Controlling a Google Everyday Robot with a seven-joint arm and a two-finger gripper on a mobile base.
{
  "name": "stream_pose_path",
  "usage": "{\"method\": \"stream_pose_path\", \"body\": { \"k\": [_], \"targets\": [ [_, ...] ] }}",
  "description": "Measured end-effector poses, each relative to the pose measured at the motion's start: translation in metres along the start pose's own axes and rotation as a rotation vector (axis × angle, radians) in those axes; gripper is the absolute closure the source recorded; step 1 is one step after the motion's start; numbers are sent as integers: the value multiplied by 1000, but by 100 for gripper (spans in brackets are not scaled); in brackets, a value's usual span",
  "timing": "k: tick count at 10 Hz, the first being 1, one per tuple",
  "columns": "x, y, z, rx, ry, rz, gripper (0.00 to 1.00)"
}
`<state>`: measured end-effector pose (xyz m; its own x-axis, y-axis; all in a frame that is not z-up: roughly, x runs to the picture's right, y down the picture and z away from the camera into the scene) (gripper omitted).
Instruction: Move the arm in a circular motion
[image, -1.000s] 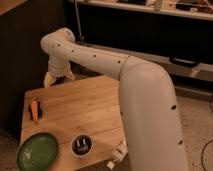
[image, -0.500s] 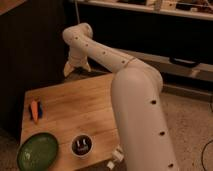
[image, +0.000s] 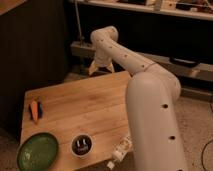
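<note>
The arm (image: 150, 105) is a thick glossy white tube with small dark dots, rising from the lower right and reaching back to a rounded joint (image: 102, 37) at the top centre. Its pale, pronged gripper (image: 99, 68) hangs down from that joint, over the far edge of the wooden table (image: 85, 107). Nothing shows between the prongs.
On the table's near left lie a green plate (image: 37, 151) and a dark cup (image: 81, 145). An orange carrot-like item (image: 34, 111) rests at the left edge. A white piece (image: 120, 149) sits at the front edge. Dark shelving (image: 150, 30) runs behind.
The arm's far joint and gripper have swung right and away, from above the table's far left corner to past its far edge. The objects on the table have not moved.
</note>
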<state>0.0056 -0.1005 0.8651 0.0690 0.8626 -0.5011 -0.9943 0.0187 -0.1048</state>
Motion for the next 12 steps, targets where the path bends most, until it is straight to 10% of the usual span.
{"method": "stream_pose_path", "body": {
  "k": [4, 8, 12],
  "targets": [
    [51, -97, -3, 70, 10, 157, 20],
    [129, -164, -23, 64, -30, 286, 20],
    [229, -156, -54, -12, -99, 280, 20]
  ]
}}
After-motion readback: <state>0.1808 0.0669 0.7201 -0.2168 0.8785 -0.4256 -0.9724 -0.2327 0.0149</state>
